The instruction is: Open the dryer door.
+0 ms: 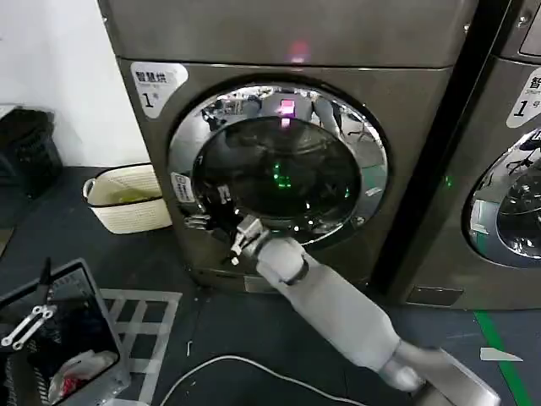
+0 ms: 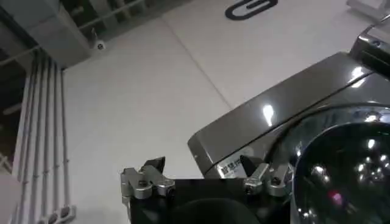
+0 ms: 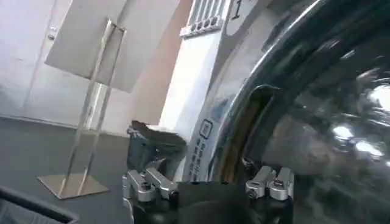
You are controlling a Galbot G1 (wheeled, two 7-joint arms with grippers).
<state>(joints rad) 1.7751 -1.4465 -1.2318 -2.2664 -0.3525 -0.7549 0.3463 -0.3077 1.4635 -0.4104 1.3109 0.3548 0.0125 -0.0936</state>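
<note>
Right gripper (image 1: 218,222): up against the lower left edge of the dryer door (image 1: 279,169), on an arm reaching in from the near right. From its own wrist, spread wide. One dark finger (image 3: 152,135) out over the bronze front panel, the other side up by a dark recess in the chrome rim. Grips nothing that can be made out, and no telling whether anything touches the ring. Left gripper (image 2: 201,165): low and off to the left, spread open, empty, aimed up at the machine's top corner.

Door: looks shut, flush in the front of the dryer (image 1: 406,127), about two-thirds as wide as the machine.

Likely trouble from here:
- Slipping off. Smooth, curved chrome, little to bite on unless a finger gets properly into the recess.
- Pulling straight out rather than round the hinge, probably at the right. Would strain the latch or drag the fingers free.
- A sudden release, swinging the door into the arm.
- Cream basket (image 1: 114,182) on the floor to the left, near enough to matter on a wide swing.

Writing: white sticker (image 1: 156,85) at the front's top left corner, Chinese characters over a large "1". Similar "1" sticker on the second machine (image 1: 507,169) to the right. Small label (image 1: 181,187) on the ring's left side, too small to read.
</note>
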